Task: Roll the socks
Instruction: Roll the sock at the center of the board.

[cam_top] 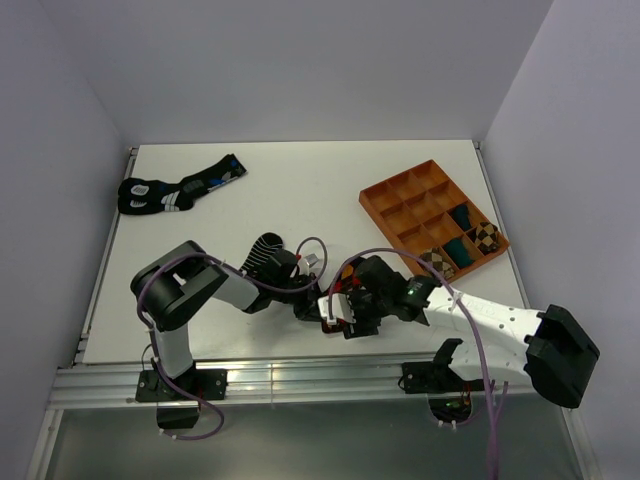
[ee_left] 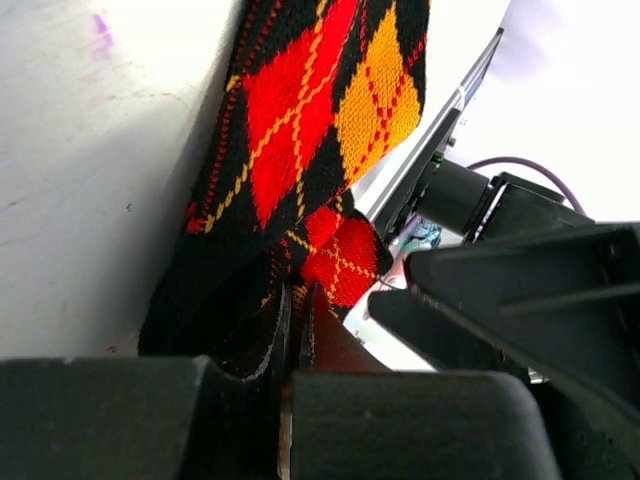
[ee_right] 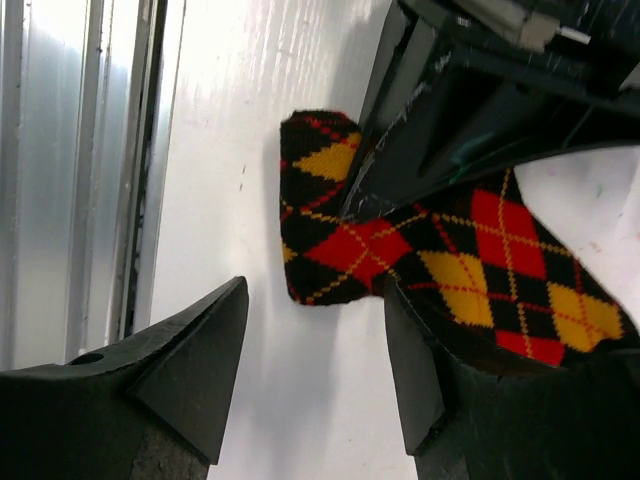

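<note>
Right wrist view: the black sock with red and orange diamonds (ee_right: 340, 250) lies just ahead of the spread right claw (ee_right: 315, 385); the left claw (ee_left: 292, 325) pinches it.

A white surface (cam_top: 300, 190) fills the top view, enclosed by pale walls at the back and on both sides. Near its far left corner lies a pair of black socks with blue and white marks (cam_top: 180, 186), stretched flat and well apart from everything else. On the right side sits an orange compartment tray (cam_top: 399, 179), turned at an angle. At its near right end, four compartments each hold a rolled sock bundle: two dark teal ones (cam_top: 462, 217) and two brown-checked ones (cam_top: 486, 236). The other compartments show bare orange floor. An aluminium rail (cam_top: 300, 376) runs along the near edge of the surface. The left wrist view shows a small purple mark (ee_left: 103, 22) on the surface.
</note>
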